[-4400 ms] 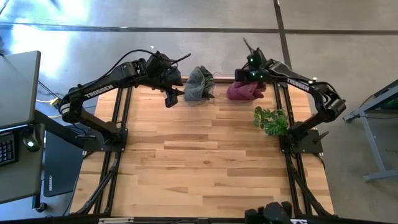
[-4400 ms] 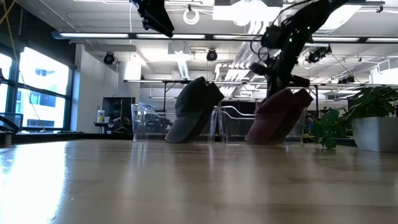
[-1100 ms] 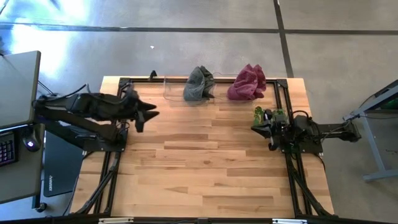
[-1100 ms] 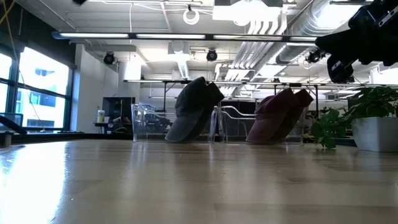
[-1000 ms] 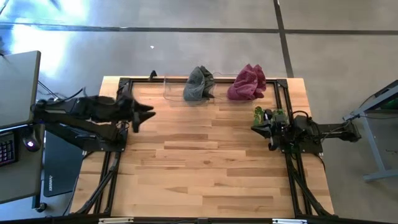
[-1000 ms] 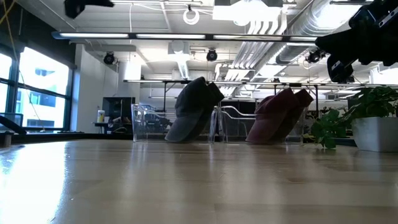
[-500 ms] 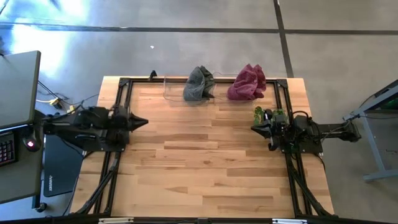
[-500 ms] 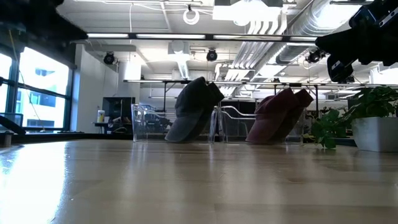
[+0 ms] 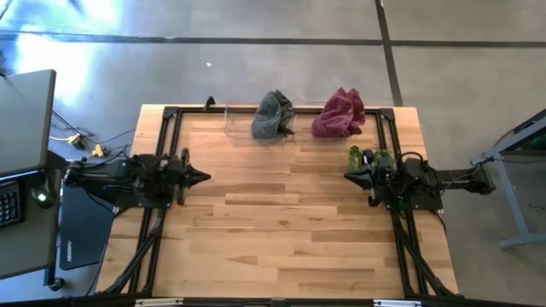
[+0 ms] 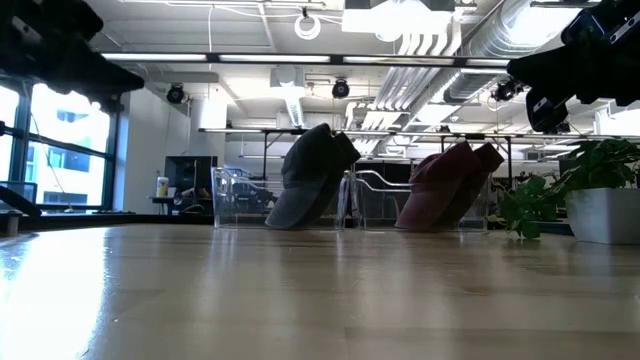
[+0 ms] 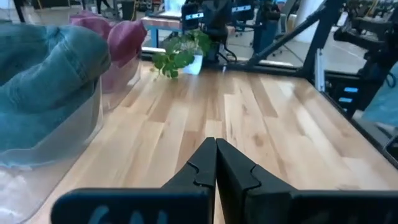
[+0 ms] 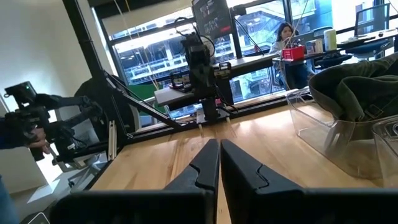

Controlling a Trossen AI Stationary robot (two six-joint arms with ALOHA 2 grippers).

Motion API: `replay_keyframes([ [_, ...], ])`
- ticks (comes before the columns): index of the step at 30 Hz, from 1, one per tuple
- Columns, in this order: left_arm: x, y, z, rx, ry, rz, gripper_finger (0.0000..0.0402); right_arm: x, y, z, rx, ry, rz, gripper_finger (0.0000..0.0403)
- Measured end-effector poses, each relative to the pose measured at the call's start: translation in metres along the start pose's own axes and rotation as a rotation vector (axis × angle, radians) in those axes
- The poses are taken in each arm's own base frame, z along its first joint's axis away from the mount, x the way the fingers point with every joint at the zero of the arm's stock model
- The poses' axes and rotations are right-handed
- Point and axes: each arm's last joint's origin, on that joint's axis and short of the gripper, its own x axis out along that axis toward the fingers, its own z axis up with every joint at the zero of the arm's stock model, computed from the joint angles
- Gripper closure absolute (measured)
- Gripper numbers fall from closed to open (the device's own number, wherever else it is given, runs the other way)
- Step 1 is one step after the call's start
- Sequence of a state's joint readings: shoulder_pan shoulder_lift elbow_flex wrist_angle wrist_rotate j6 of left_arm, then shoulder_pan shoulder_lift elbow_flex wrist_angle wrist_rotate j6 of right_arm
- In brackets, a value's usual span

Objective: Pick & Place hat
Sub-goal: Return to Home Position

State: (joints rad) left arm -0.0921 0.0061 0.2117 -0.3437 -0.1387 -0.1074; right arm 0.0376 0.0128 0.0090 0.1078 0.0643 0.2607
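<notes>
- Two arms, each folded low over its own side rail of the table (image 9: 281, 222).
- Two hands. The left hand (image 9: 203, 177) and the right hand (image 9: 349, 176) point at each other across the bare wood, well apart.
- Each wrist view shows its own hand with the two dark, wedge-shaped fingers pressed together and nothing between them: left hand (image 11: 216, 147), right hand (image 12: 219, 147).
- Two caps, both soft, crumpled cloth. The gray cap (image 9: 273, 115) lies well beyond the left hand, at the table's far edge.
- The red cap (image 9: 339, 113) lies beside the gray one, nearer the right hand but apart from it.
- Two clear, hard-walled bins. The gray cap leans in the left bin (image 10: 235, 195) and the red cap in the right bin (image 10: 375, 195), each cap rising over its bin's rim.
- One leafy plant (image 9: 358, 156) in a pale pot, just beside the right hand, between it and the red cap.
- The table is pale planks framed by dark rails.
- From above, the right bin's walls are hard to make out under the red cap.
- In the low view the arms are dark shapes cut off at the upper corners, and their fingers cannot be read there.
</notes>
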Motion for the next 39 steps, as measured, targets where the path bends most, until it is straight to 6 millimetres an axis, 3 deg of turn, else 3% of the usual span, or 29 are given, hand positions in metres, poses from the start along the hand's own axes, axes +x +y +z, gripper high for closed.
replay_keyframes([
  [5, 0.012, 0.0, -0.016, -0.006, -0.034, -0.011, 0.0401, 0.0, 0.0, 0.0, 0.0, 0.003, -0.001, 0.0391],
  [12, 0.021, -0.005, -0.029, 0.02, -0.137, -0.181, 0.0401, 0.0, 0.0, 0.0, 0.0, 0.004, -0.001, 0.0391],
  [22, 0.023, -0.005, -0.031, 0.149, -0.125, -0.17, 0.0401, 0.0, 0.0, -0.001, -0.001, 0.008, -0.002, 0.0391],
  [39, 0.027, -0.004, -0.035, 0.149, -0.059, -0.149, 0.0401, 0.0, 0.0, -0.001, 0.0, 0.008, -0.002, 0.0391],
])
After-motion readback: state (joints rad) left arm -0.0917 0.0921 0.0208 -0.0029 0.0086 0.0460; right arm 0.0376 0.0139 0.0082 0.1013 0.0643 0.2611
